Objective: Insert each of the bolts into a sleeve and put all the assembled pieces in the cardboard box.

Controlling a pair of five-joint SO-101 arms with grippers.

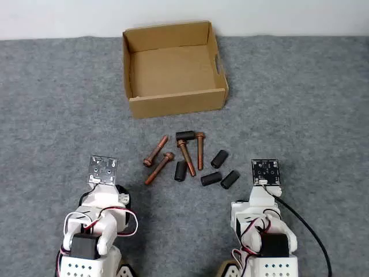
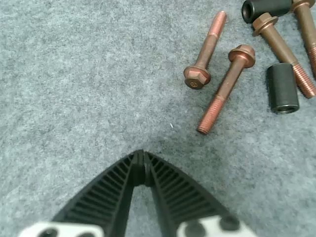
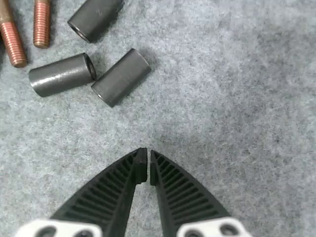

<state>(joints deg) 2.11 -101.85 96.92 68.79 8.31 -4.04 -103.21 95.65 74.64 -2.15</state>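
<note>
At mid-frame, below the empty cardboard box (image 1: 176, 104), found four copper bolts (image 1: 200, 151) and five black sleeves (image 1: 211, 179) loose; left gripper (image 2: 143, 160) and right gripper (image 3: 148, 163) parked low, jaws pressed together, likely awaiting first pick.

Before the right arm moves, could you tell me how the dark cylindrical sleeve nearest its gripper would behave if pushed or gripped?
Lying on its side, the dark cylindrical sleeve would probably roll if pushed, though the fuzzy grey mat may damp that. It looks rigid and smooth, possibly slippery.
</note>
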